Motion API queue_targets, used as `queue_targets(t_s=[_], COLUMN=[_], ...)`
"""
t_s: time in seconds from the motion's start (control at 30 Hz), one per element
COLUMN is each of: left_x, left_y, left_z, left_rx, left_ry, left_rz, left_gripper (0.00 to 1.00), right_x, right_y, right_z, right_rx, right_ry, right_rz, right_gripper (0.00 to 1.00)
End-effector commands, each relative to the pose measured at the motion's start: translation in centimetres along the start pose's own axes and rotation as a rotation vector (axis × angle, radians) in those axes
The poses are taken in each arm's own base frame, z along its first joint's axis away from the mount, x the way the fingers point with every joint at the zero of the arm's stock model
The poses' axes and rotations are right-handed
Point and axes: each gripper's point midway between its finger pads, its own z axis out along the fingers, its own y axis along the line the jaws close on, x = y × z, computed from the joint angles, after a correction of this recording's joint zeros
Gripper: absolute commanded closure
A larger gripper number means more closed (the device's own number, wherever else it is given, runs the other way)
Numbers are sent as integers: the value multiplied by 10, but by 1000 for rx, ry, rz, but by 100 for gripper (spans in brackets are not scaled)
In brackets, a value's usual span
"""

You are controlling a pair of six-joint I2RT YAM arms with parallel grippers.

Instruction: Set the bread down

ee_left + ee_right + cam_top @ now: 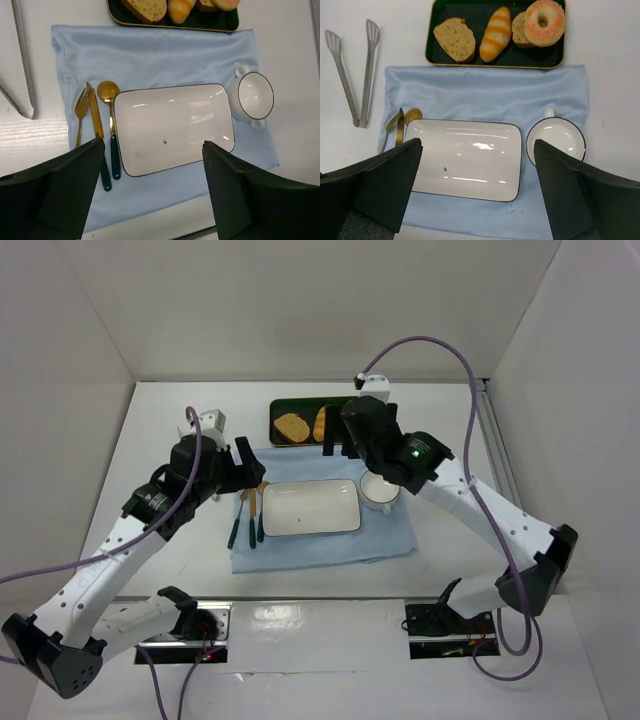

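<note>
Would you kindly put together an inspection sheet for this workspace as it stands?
Surface: white table, light blue cloth spread at centre.
Job's things: bread roll lies on the dark tray, between a toast slice and the donut; untouched.
Clutter: tongs, fork, knife, spoon, empty rectangular plate, two-handled bowl.
Grippers: left gripper and right gripper open, raised, holding nothing.
Cables: purple cables run along both arms.
Surroundings: white enclosure walls.

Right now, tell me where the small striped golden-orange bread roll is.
In the right wrist view, the striped roll lies in the dark tray beyond the blue cloth, between the tan toast slice and the glazed ring donut.
</note>
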Motion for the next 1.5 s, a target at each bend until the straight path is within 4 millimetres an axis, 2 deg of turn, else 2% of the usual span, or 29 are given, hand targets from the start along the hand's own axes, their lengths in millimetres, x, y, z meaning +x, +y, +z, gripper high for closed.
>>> queue_targets(t_s=[0.0, 0.07, 0.1, 0.13, 0.2, 0.3, 0.47, 0.5, 0.57, 0.73, 0.8, 0.83, 0.9, 0.97, 1.03, 1.07, 1.17, 1.23, 1.37, 1.47], left_x=[13, 23, 24, 24, 31, 29, 25, 29, 25, 42, 42, 50, 57, 58, 72, 69, 85, 79, 82, 71], left_y=[5, 13, 17, 23, 36, 49, 65, 67, 72, 98, 112, 123, 132, 145, 158, 161, 177, 180, 194, 198], left_z=[-10, -10, -10, -10, -9, -6, 3, 8, 14, 31, 35, 40, 46, 51, 58, 63, 71, 81, 96, 108], left_rx=[14, -14, -30, -66, -132, -219, -305, -318, -340, -479, -551, -605, -652, -709, -756, -758, -765, -719, -688, -656], left_ry=[10, 30, 34, 28, 50, 50, 32, 51, 37, 69, 65, 84, 95, 95, 133, 118, 163, 146, 173, 170], left_rz=[-44, -51, -50, -47, -57, -42, -50, -44, -55, -29, -12, 12, 25, 20, 26, 12, -24, -74, -87, -86], left_gripper=[8, 8, 8, 7, 5, 4, 4, 4, 5, 5, 5, 5, 5, 5, 5, 5, 5, 5, 6, 8], right_x=[-26, -28, -20, -22, -6, 14, 35, 40, 39, 38, 40, 40, 42, 41, 43, 38, 30, 28, 23, 21], right_y=[-7, -10, -12, -11, -17, -21, -25, -29, -28, -27, -28, -28, -28, -31, -31, -32, -30, -28, -35, -36], right_z=[-33, -39, -35, -39, -35, -33, -33, -35, -38, -41, -41, -41, -42, -41, -38, -39, -37, -35, -30, -28], right_rx=[-6, -10, -1, -18, 5, 17, 10, 12, -6, -20, -16, -16, -20, -12, -8, -5, -11, -12, 15, 9], right_ry=[-132, -142, -126, -129, -86, -22, 25, 29, 22, 20, 27, 27, 39, 37, 44, 34, 28, 27, 30, 26], right_rz=[78, 74, 62, 59, 36, 30, 52, 49, 58, 64, 59, 59, 55, 59, 46, 56, 34, 21, 9, 11], right_gripper=[0, 0, 0, 0, 0, 0, 0, 0, 0, 0, 0, 0, 0, 0, 0, 0, 0, 0, 0, 0])
